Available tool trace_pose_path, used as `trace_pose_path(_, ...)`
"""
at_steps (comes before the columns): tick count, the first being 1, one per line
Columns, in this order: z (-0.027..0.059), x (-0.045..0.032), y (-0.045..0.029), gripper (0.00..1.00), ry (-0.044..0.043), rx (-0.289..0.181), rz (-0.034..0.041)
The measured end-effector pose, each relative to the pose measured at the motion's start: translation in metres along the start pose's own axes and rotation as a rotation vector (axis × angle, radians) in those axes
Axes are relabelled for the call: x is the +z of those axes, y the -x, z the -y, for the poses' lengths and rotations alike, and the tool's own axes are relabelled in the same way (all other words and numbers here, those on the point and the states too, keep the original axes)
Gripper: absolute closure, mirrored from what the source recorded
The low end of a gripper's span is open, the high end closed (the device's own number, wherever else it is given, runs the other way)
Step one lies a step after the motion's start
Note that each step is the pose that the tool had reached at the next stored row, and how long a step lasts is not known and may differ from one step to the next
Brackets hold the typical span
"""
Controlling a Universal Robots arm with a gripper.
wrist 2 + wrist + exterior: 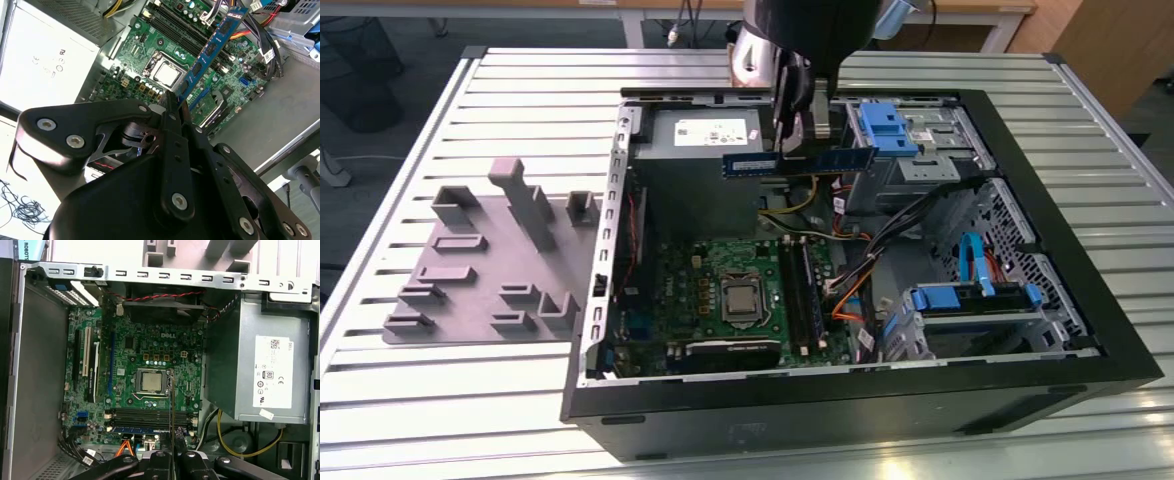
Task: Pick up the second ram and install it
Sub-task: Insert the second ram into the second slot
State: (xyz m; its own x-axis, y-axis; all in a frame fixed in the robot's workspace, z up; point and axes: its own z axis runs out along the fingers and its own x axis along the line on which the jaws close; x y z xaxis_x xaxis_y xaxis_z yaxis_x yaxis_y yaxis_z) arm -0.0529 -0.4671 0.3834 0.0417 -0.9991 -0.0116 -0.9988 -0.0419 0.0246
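My gripper (801,135) hangs over the open computer case (854,390), shut on the second ram (801,161), a slim blue stick with a white label held level above the power supply's edge. In the second wrist view the second ram (212,47) juts out from the closed fingers (169,120) over the green motherboard (150,55). In the first wrist view the second ram (172,405) shows edge-on as a thin dark line above the memory slots (145,415). A blue strip (135,430) lies in one of those slots.
The grey holder tray (494,260) sits on the slatted table at the exterior view's left. Inside the case are the grey power supply (265,370), the processor socket (150,381), blue drive brackets (887,130), another drive cage (974,300) and loose cables (854,225).
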Motion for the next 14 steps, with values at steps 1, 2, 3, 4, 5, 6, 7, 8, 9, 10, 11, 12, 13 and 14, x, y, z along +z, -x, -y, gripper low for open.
trace_pose_path(1,0.0,0.0,0.0,0.86,0.0,-0.001,0.0)
trace_pose_path(2,0.0,0.0,0.0,0.86,0.0001,-0.002,0.0)
trace_pose_path(3,0.0,0.0,0.0,0.86,0.0001,-0.004,-0.0001)
trace_pose_path(4,0.0,0.0,0.0,0.86,0.0001,-0.005,-0.0001)
trace_pose_path(5,0.0,0.0,0.0,0.86,0.0001,-0.006,-0.0002)
trace_pose_path(6,0.0,0.0,0.0,0.86,0.0001,-0.007,-0.0002)
trace_pose_path(7,0.0,0.0,0.0,0.86,0.0001,-0.008,-0.0002)
trace_pose_path(8,0.0,0.0,0.0,0.86,0.0002,-0.01,-0.0003)
trace_pose_path(9,0.0,0.0,0.0,0.86,0.0002,-0.011,-0.0003)
trace_pose_path(10,0.0,0.0,0.0,0.86,0.0002,-0.012,-0.0003)
trace_pose_path(11,0.0,0.0,0.0,0.86,0.0002,-0.013,-0.0004)
trace_pose_path(12,0.0,0.0,0.0,0.86,0.0002,-0.015,-0.0004)
trace_pose_path(13,0.0,0.0,0.0,0.86,0.0002,-0.016,-0.0004)
trace_pose_path(14,0.0,0.0,-0.0001,0.86,0.0002,-0.017,-0.0005)
